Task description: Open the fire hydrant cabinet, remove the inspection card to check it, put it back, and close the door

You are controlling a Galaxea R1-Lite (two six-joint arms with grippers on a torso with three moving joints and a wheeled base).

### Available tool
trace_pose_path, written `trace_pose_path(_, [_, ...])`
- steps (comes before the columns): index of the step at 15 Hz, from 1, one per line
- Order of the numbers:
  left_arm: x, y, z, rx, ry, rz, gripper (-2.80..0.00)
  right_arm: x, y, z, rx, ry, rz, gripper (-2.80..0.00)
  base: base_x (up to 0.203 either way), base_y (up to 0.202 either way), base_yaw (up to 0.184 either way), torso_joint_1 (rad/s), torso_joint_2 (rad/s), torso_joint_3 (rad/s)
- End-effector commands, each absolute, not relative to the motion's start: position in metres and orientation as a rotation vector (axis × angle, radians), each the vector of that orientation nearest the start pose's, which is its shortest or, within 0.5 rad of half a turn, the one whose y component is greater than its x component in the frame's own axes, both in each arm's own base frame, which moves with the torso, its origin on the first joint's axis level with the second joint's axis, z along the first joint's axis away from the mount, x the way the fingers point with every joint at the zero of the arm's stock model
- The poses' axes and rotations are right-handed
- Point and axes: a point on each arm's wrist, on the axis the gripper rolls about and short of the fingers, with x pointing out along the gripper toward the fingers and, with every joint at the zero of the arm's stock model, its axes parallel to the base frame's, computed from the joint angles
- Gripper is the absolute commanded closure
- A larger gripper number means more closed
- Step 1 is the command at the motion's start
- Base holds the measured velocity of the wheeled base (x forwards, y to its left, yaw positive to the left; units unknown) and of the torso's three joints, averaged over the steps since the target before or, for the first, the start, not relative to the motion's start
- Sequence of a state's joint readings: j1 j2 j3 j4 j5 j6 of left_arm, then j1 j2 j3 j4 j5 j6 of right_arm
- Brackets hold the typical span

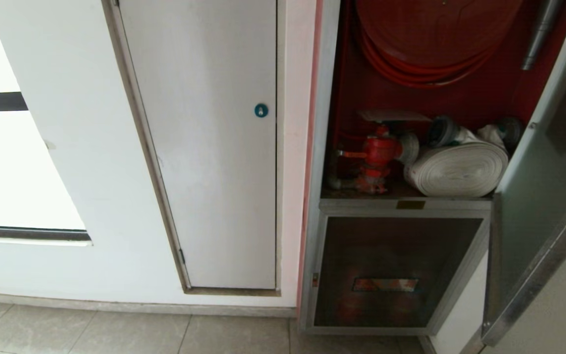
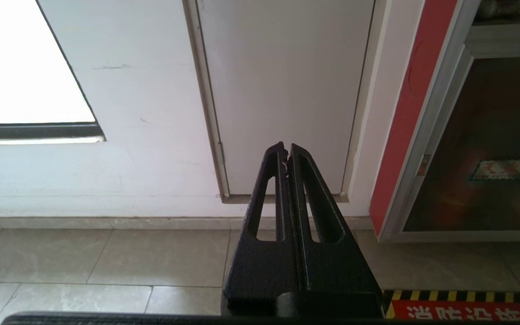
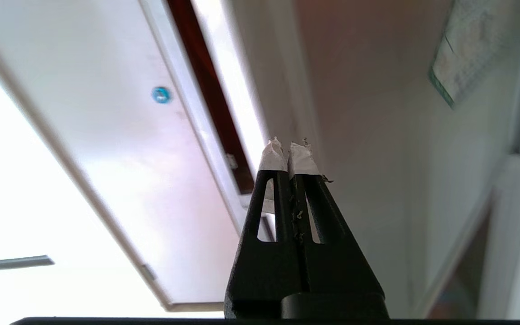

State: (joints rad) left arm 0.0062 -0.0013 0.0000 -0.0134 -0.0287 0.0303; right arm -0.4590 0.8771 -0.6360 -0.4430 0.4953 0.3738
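The left gripper (image 2: 288,151) points at the foot of the white-grey panel (image 1: 214,147), fingers pressed together on nothing. Right of that panel the fire hydrant cabinet (image 1: 320,147) stands open, the inspection card (image 1: 393,115) lying flat above the red valve (image 1: 379,157), beside the white rolled hose (image 1: 457,169). Farthest right hangs the door (image 1: 538,196), swung outward. The right gripper (image 3: 289,151), clenched and empty, faces its glass, apart from the card.

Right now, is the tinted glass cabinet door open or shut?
Open: the silver-framed tinted glass door swings outward, exposing the red hose reel.
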Motion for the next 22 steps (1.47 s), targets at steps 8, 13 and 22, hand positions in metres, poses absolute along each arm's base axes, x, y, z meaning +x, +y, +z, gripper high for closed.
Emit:
trace_pose_path(8, [-0.022, -0.001, 0.075, 0.031, -0.008, -0.022, 0.0, 0.256, -0.03, 0.287, 0.352, 0.059, 0.242, 0.0, 0.0, 0.0, 0.0, 0.0, 0.0, 0.0])
trace_pose_path(13, [-0.022, -0.001, 0.075, 0.031, -0.008, -0.022, 0.0, 0.355, -0.025, 0.265, 0.278, 0.094, 0.197, 0.0, 0.0, 0.0, 0.0, 0.0, 0.0, 0.0])
trace_pose_path(22, [-0.022, -0.001, 0.075, 0.031, -0.008, -0.021, 0.0, 0.461, -0.015, 0.252, 0.248, 0.063, 0.133, 0.0, 0.0, 0.0, 0.0, 0.0, 0.0, 0.0])
